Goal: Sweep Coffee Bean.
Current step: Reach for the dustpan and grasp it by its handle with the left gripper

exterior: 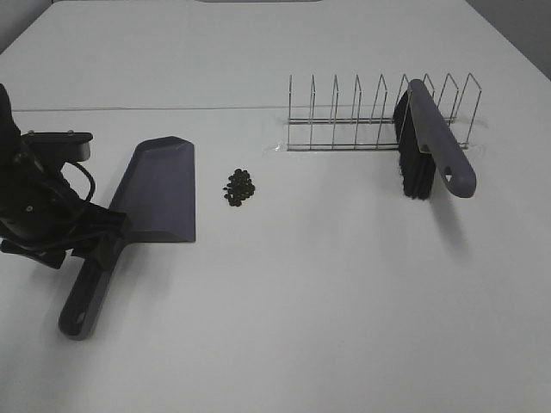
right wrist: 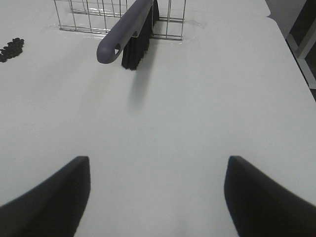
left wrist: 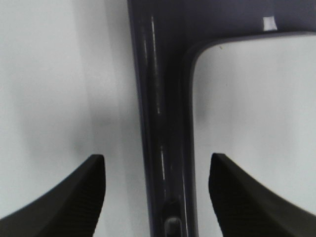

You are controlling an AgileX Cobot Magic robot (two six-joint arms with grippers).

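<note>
The coffee beans (exterior: pixel 240 187) lie in a small dark cluster on the white table, just right of the dustpan (exterior: pixel 159 189). They also show at the edge of the right wrist view (right wrist: pixel 11 48). The dark grey dustpan lies flat, its handle (exterior: pixel 84 299) toward the front. My left gripper (exterior: pixel 99 248) is open over that handle. In the left wrist view the handle (left wrist: pixel 163 138) runs between the two spread fingers (left wrist: pixel 74 197) without touching them. My right gripper (right wrist: pixel 158 187) is open and empty above bare table. The brush (right wrist: pixel 126 34) lies ahead of it.
The brush (exterior: pixel 430 146), grey handle and black bristles, leans in a wire rack (exterior: pixel 362 116) at the back right. The rack also shows in the right wrist view (right wrist: pixel 84 15). The right arm is out of the high view.
</note>
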